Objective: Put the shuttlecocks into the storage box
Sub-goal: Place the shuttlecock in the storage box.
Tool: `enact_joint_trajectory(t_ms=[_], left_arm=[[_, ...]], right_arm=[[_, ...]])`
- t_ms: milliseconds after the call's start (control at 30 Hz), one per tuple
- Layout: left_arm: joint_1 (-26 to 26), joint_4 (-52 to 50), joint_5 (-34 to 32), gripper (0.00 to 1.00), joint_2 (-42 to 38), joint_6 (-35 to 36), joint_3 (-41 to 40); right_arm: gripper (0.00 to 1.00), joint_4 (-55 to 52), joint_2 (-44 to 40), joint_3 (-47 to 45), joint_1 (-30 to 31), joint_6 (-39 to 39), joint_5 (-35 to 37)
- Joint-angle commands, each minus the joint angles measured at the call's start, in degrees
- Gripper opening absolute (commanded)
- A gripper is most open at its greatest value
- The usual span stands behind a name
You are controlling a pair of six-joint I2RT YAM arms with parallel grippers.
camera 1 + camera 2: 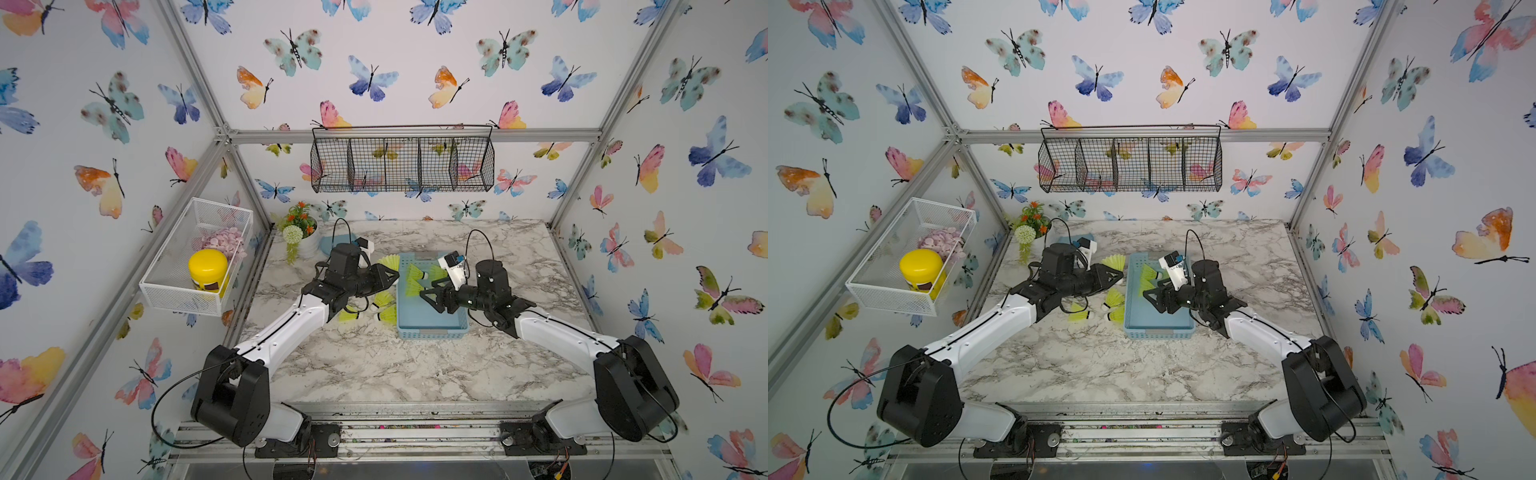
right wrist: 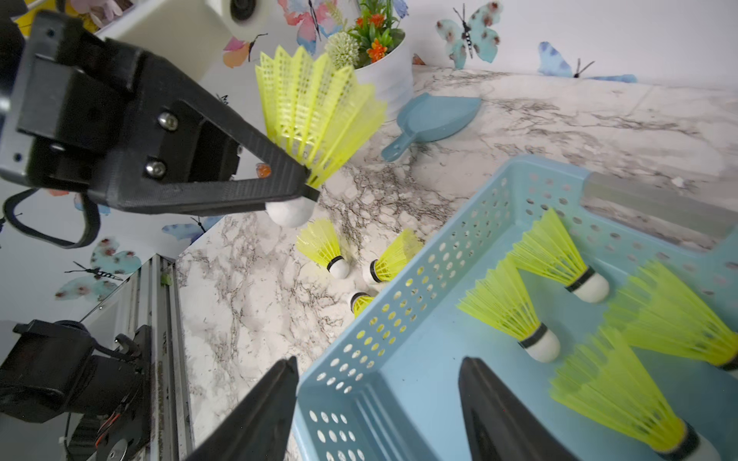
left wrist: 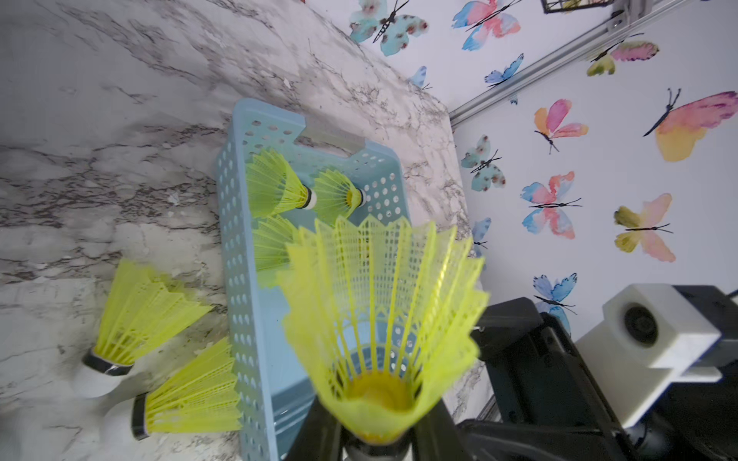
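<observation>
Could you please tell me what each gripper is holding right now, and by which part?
The left gripper holds a shuttlecock by its base, jaws pinching just above the white tip. The right gripper is open and holds nothing.

Shuttlecocks (image 1: 414,274) crowd storage box's (image 1: 432,332) far end; near end seems bare.

Enclosure walls (image 1: 415,75) papered white with watercolour butterflies on three sides; aluminium frame (image 1: 548,135) at corners and across the rear; tabletop (image 1: 374,365) in grey-veined marble pattern; black wire basket (image 1: 402,166) hung on rear wall; white mesh basket (image 1: 178,297) on the left wall; potted plant (image 1: 305,237) in rear left corner; lighting even.
</observation>
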Motion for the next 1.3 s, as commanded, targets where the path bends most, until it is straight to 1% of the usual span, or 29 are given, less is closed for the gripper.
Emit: enact_joint_trajectory(t_ms=[0,133,233,400,767,867,1000,1133,1267], left_arm=[[-1.32,7.85,-0.72,0.24,-2.04,-8.11,-0.56],[-2.61,9.51,-1.69,0.24,-2.26,-11.62,-1.30],[-3.33,10.59,-2.11,0.24,-2.24,-13.11,-1.92],[-3.56,11.92,-2.13,0.25,-1.94,-14.27,-2.57],[-4.02,13.02,-2.19,0.25,-1.36,-15.15,-2.76],[-4.26,13.43,-2.16,0.25,-1.22,-15.46,-3.05],[-4.44,13.71,-2.27,0.25,-1.04,-15.60,-3.26],[-4.75,14.05,-2.45,0.25,-0.92,-15.79,-3.71],[-4.96,14.06,-2.50,0.25,-0.75,-15.81,-3.96]], right_arm=[[0.70,5.79,1.49,2.17,1.19,2.98,-1.98],[0.70,8.42,3.20,3.67,1.51,4.03,-1.36],[0.70,9.79,4.41,4.75,1.69,4.45,-2.27],[0.68,10.47,6.57,7.00,2.29,4.74,-4.79],[0.62,10.83,9.29,9.88,3.94,4.77,-6.77],[0.56,10.93,9.48,10.29,4.24,4.64,-6.85],[0.46,11.09,9.31,10.31,4.34,4.55,-6.47],[0.41,11.45,8.96,9.94,4.33,4.64,-5.40],[0.31,11.77,8.87,9.70,4.33,4.73,-5.34]])
